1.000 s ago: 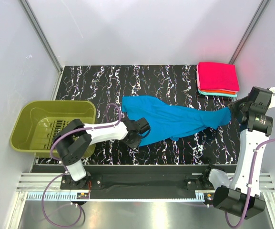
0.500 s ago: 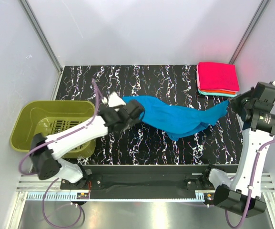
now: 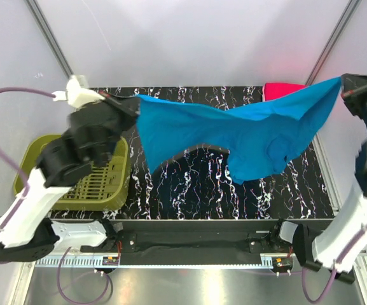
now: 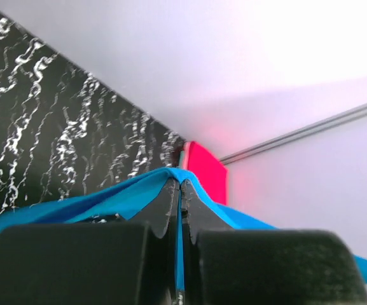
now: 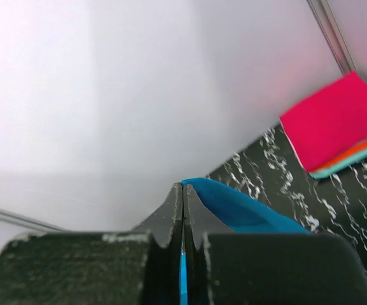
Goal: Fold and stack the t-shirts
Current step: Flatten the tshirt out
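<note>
A bright blue t-shirt [image 3: 247,130] hangs stretched in the air above the black marbled table [image 3: 189,190], held at both ends. My left gripper [image 3: 134,105] is shut on its left corner, high over the table's left side; blue cloth [image 4: 132,197] drapes over the closed fingers [image 4: 164,213]. My right gripper [image 3: 343,81] is shut on the right corner, up at the far right; the wrist view shows blue cloth [image 5: 234,206] pinched between its fingers [image 5: 199,216]. A folded stack with a magenta-pink t-shirt [image 5: 336,121] on top, orange and pale teal below, lies at the table's back right, mostly hidden in the top view.
An olive-green plastic basket [image 3: 103,184] stands across the table's left edge, partly under my left arm. Pale walls close in the back and both sides. A metal rail [image 3: 189,257] runs along the near edge by the arm bases.
Both arms have risen and spread apart, lifting the blue t-shirt off the table and stretching it wide in the air. Both grippers stayed shut on it.
</note>
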`<state>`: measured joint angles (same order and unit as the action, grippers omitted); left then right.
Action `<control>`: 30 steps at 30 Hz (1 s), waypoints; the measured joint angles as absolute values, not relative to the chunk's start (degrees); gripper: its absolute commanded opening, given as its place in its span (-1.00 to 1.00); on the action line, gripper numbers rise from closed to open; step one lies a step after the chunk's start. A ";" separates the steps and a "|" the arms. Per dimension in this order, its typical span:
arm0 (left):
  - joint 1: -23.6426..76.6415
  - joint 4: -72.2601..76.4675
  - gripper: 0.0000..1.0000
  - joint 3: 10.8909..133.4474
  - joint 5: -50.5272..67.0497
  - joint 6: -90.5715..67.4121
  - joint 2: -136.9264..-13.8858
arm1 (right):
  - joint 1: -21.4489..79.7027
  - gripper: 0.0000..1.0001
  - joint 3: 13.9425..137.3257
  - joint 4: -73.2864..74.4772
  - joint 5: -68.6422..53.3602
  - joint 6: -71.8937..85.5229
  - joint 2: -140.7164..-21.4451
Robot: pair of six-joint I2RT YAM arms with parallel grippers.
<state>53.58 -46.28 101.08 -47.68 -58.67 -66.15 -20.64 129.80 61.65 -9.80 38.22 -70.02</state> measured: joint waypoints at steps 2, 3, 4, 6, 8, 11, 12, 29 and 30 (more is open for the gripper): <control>53.58 -46.15 -1.00 100.82 -46.54 -57.80 -62.72 | -20.64 -1.00 133.64 63.40 -9.72 38.22 -67.55; 53.56 -45.80 -1.00 100.22 -45.39 -57.36 -60.84 | -20.64 -1.00 134.56 64.31 -9.52 38.24 -65.91; 53.56 -45.01 -1.00 99.20 -44.16 -57.01 -58.76 | -20.64 -1.00 135.17 65.47 -9.10 38.26 -64.18; 53.56 -44.42 -1.00 97.45 -40.91 -56.49 -54.39 | -20.69 -1.00 136.64 68.07 -8.14 38.57 -59.18; 53.54 -43.33 -1.00 97.08 -38.52 -56.05 -52.16 | -20.69 -1.00 138.26 69.19 -6.81 39.00 -55.75; 53.54 -42.33 -1.00 96.16 -35.35 -55.86 -49.78 | -20.67 -1.00 140.81 70.32 -4.49 39.86 -52.23; 53.54 -42.35 -1.00 95.81 -34.50 -55.83 -49.21 | -20.67 -1.00 141.99 70.59 -3.60 40.14 -51.62; 36.16 -37.01 -1.00 92.23 -35.22 -46.83 -66.87 | -20.67 -1.00 106.04 41.91 -8.71 39.66 -65.73; 33.15 -36.38 -1.00 91.26 -32.84 -46.98 -69.47 | -20.67 -1.00 102.21 38.59 -10.83 40.01 -68.84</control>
<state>33.15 -36.38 91.26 -32.84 -46.98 -69.47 -20.67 102.21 38.59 -10.83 40.01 -68.84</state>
